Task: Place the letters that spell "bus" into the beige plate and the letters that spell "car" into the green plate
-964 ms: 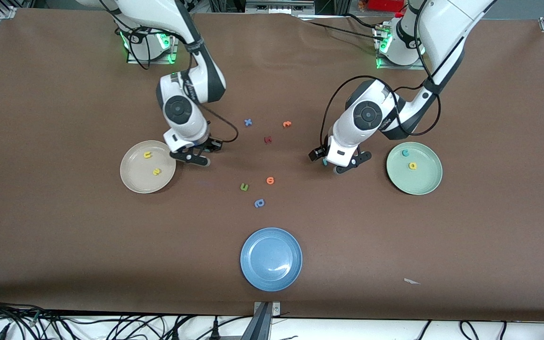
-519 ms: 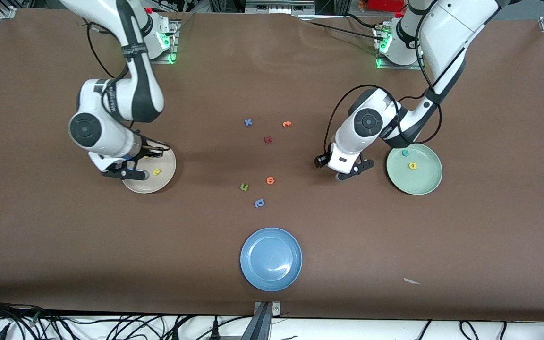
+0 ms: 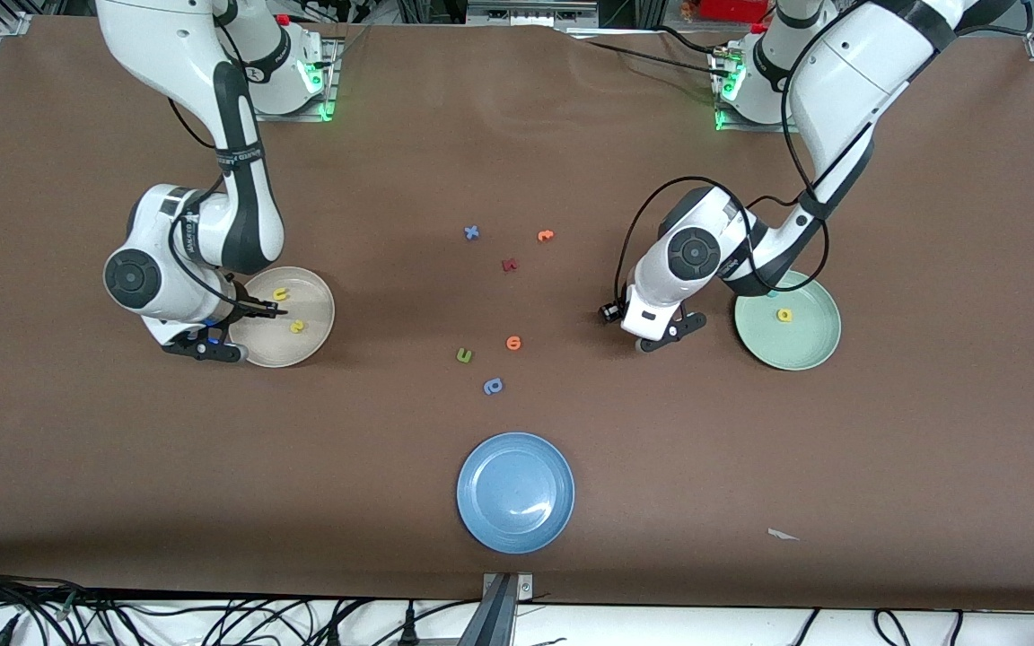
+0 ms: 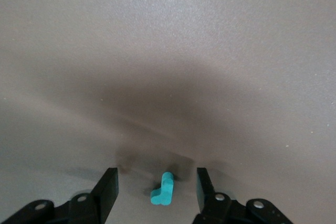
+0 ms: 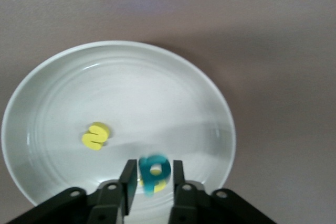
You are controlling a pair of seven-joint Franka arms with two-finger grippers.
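My right gripper hangs over the beige plate with its fingers open. The teal "b" is loose and blurred between them. A yellow "u" and a yellow "s" lie in that plate. In the front view that right gripper is at the plate's edge. My left gripper is down at the table beside the green plate, open, its fingers on either side of the small teal "r", not touching it. A yellow "a" lies in the green plate.
A blue plate sits nearest the front camera. Loose letters lie mid-table: a blue one, an orange one, a dark red one, another orange, a green one, a blue one. A white scrap lies near the front edge.
The right arm swung from mid-table to the beige plate and its fingers parted from the teal "b". The left gripper went down toward the table, its fingers narrowing around the "r".
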